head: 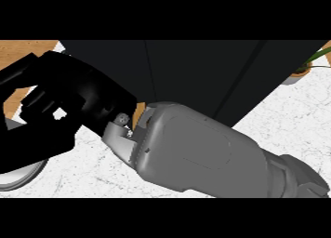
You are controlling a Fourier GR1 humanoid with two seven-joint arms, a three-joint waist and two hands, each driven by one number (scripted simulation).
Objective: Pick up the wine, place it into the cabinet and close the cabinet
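Wine: not visible anywhere; it may be hidden behind the hand, but I cannot say so with certainty.
Right hand (58,107): very close to the view, at the left, before the left edge of the cabinet (195,69); its grey forearm (195,153) crosses from the lower right.
Fingers: I cannot tell if they are open, closed, or holding something (the hand is one black mass with small gaps).
Left hand: not in the view.
Cabinet: dark, at the top centre; whether a door is open I cannot tell.
How the wine should handle: probably a glass bottle, so heavy, stiff, smooth and breakable.
Where to hold: I judge around the body, below the shoulder, keeping it upright; the neck is thin and slips more easily.
Risk: knocking the glass against the cabinet edge.
Other things: marble counter (292,121), plant (312,62), grey round dish (17,179) at the lower left.
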